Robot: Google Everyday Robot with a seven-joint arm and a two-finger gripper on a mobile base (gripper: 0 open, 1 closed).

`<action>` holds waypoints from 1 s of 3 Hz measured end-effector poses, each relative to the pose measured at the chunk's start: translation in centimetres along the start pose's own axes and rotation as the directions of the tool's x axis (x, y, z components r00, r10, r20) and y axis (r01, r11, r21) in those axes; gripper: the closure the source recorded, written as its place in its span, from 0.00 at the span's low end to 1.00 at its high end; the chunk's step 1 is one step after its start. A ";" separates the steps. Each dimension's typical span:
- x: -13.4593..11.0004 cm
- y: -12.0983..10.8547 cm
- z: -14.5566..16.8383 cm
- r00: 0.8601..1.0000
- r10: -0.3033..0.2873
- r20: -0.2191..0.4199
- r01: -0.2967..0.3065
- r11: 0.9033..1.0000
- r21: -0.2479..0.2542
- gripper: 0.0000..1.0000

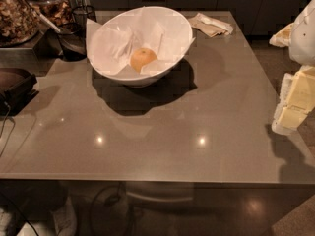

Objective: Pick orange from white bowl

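The near half of the smooth, glossy grey-brown bench (172, 146) carries nothing but two glints of ceiling light. At its right edge, about halfway back, hangs the robot's cream-and-white blocky end effector (293, 102). It is off the side of the bench and well apart from the fruit, and it is set wide. It holds nothing that can be seen.

On the left, a flat dark tray-like object (15, 85) rests on the bench.

Farther back, left of centre, stands the large, deep, smooth white bowl (138, 76), upright on the bench. Crumpled white paper sheets (110, 45) line it and rise above the rim at the left. They probably cushion the fruit and keep it from rolling. The small, round, matte yellow-orange orange (143, 59) sits low in the bowl, near its middle, nestled against the paper on its left and near sides.

The fruit looks close to a sphere, so it has no long axis to speak of, and which way its stem end faces cannot be made out. A grasp from above should therefore suit any approach angle, though the bowl's high wall and paper leave little room at the sides.

At the far left are a dark cup (74, 43) and a glass jar of dried brown pieces (15, 14). At the far right of the bowl lies a crumpled tan napkin (211, 24).
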State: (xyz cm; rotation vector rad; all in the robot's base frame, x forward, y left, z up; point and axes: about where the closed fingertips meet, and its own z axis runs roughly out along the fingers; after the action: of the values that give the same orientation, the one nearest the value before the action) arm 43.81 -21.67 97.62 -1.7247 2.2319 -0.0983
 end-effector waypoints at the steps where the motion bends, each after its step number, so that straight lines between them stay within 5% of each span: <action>1: 0.0 0.0 0.0 1.000 0.000 0.000 0.000 1.000 0.000 0.00; 2: -0.3 -0.1 -0.2 1.000 0.012 -0.008 -0.012 1.000 0.015 0.00; 3: -2.6 -1.6 0.4 0.996 0.089 0.018 -0.088 0.996 -0.030 0.00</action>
State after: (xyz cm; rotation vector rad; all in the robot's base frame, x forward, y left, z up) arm 45.99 -19.53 98.18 -1.6316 2.3028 -0.0295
